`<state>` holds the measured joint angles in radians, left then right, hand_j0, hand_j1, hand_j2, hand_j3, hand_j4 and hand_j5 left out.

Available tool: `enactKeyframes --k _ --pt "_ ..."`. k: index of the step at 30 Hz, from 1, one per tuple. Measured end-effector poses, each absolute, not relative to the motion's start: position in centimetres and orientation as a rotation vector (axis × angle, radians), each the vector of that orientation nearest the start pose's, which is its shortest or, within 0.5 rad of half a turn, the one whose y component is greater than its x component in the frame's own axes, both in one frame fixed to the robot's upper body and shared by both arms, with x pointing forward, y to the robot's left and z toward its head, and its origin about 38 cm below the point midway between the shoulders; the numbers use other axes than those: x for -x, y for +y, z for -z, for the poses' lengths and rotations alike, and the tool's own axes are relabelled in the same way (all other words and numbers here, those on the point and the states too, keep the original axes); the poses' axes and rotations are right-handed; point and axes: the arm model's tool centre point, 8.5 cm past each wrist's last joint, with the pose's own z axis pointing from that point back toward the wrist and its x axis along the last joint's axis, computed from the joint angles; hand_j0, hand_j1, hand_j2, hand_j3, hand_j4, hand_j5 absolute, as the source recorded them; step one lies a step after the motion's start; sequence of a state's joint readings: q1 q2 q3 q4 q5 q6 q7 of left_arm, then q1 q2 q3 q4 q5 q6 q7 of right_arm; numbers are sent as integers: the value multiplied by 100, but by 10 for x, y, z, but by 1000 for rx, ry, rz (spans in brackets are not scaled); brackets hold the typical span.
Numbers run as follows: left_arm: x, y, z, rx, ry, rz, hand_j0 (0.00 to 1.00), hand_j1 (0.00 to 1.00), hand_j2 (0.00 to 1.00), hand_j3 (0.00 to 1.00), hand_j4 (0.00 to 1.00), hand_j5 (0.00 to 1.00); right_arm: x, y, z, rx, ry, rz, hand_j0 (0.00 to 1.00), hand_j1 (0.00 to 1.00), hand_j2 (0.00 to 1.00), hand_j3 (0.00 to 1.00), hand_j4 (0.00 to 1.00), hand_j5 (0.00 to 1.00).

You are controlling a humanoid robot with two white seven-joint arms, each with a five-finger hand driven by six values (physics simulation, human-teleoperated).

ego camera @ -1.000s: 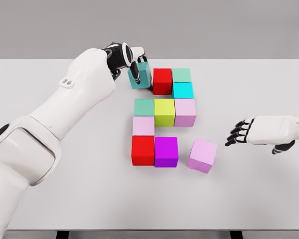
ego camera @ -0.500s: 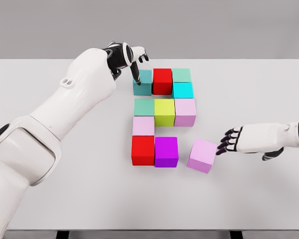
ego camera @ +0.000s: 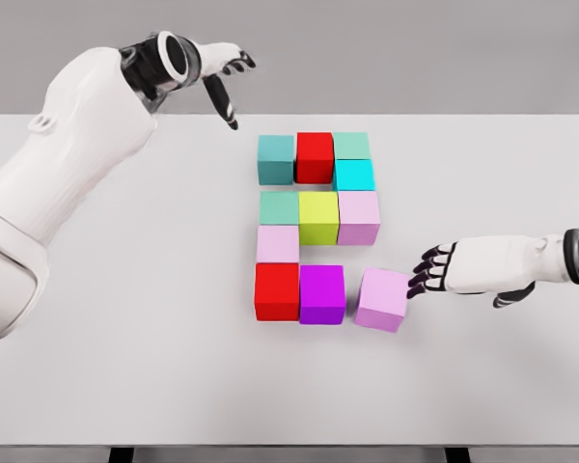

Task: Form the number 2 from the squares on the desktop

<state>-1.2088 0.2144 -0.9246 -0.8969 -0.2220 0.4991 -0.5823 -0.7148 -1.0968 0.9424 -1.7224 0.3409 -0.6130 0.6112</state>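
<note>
White table (ego camera: 125,367), head view. L hand (ego camera: 220,77): raised above table's far edge, up-left of the block group, fingers spread, holds nothing; one finger points down toward table. R hand (ego camera: 463,268): low over table at right, fingers loosely spread, dark fingertips (ego camera: 420,280) touching right face of loose pink block (ego camera: 382,298); not gripping it. That block sits just left of R hand, turned slightly, its left edge near purple block (ego camera: 322,293), small gap showing. Rest of blocks, all left of R hand and below-right of L hand: top row teal block (ego camera: 276,159), red block (ego camera: 315,156), green block (ego camera: 351,146), touching in line; cyan block (ego camera: 353,176) under the green one; mid row second green block (ego camera: 280,207), yellow block (ego camera: 318,216), pink block (ego camera: 358,216); pale pink block (ego camera: 277,243) below mid row's left end; bottom row second red block (ego camera: 276,290) touching purple. Teal is nearest L hand, well apart from it.
</note>
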Motion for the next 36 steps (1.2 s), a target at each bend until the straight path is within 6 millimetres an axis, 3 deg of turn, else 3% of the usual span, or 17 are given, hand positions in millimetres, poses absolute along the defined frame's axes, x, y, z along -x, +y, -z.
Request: enactKeyframes --k 4,7,9,12,24,36 --pt "-582 204 -275 -401 -1050 1420 100 100 100 100 100 100 -359 -302 -200 -232 1435 3253 100 100 100 100 100 100" --pt "-565 235 -255 -338 -1135 1619 100 100 100 100 100 100 -360 -300 -201 -236 1443 3244 100 100 100 100 100 100" --pt "-552 243 -239 -272 -1196 1745 100 100 100 100 100 100 -361 -299 -202 -235 1447 3239 100 100 100 100 100 100" --pt "-544 241 -237 -224 -1264 1844 100 100 100 100 100 100 -361 -297 -202 -231 1454 3234 100 100 100 100 100 100" --pt "-546 226 -180 -179 -1160 1911 100 100 100 100 100 100 -364 -291 -206 -236 1474 3210 100 100 100 100 100 100" --pt "-546 204 -176 -157 -1170 1937 100 100 100 100 100 100 -369 -291 -212 -262 1489 3201 100 100 100 100 100 100"
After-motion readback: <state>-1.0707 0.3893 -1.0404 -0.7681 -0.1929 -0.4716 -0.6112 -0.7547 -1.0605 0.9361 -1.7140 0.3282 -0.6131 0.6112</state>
